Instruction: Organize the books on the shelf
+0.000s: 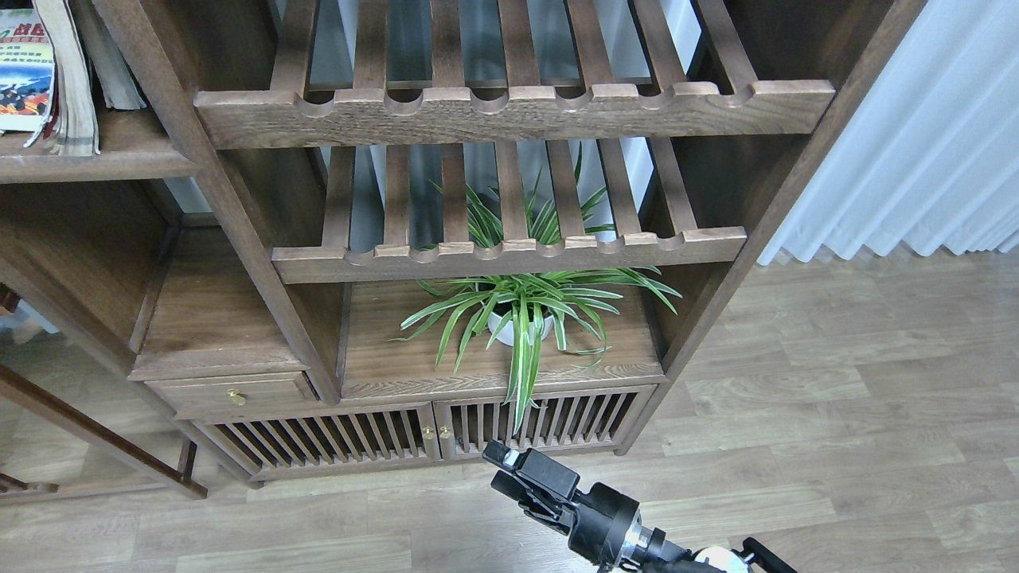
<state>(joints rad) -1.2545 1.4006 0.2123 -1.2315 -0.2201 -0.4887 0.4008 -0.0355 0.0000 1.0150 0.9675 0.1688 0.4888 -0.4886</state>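
Books stand at the far top left on the shelf (119, 163), a solid dark-brown board with a rounded front edge. The white one with a red title and blue crowd picture (24, 72) faces me. Beside it I see the page edges of a thick book (73, 87) and a sliver of another (115, 76); their covers are hidden. My right gripper (500, 468) is low at the bottom centre, over the floor in front of the cabinet doors, far from the books. Its two fingers stand slightly apart and hold nothing. My left gripper is out of view.
Two slatted racks with notched front rails (509, 111) fill the middle of the bookcase. A spider plant in a white pot (521, 318) stands on the board below them. A small drawer (235, 394) and slatted cabinet doors (422, 434) are at the bottom. White curtains (915, 159) hang at right.
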